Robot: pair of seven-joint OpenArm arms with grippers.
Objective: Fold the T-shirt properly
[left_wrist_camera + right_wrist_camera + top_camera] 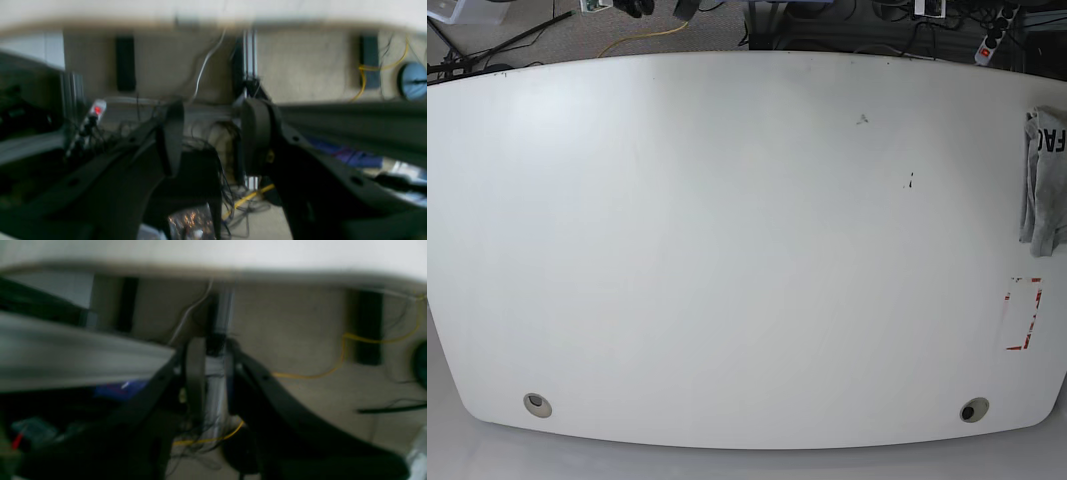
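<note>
The left gripper (210, 136) has its fingers spread with nothing between them; the right gripper (213, 373) has fingers narrowly parted, grasping nothing. The T-shirt (1044, 180) lies bunched at the white table's (727, 250) right edge, above the red-marked rectangle (1024, 314).

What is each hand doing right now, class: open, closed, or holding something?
Left hand: open, holding nothing.
Right hand: slightly open, holding nothing.

The only legible print was on the T-shirt (1044, 178), bunched at the right edge of the table (727, 250) in the base view: black block capitals reading "FAC", turned upside down and cut off by the frame. Both wrist views were too blurred to read anything.
</note>
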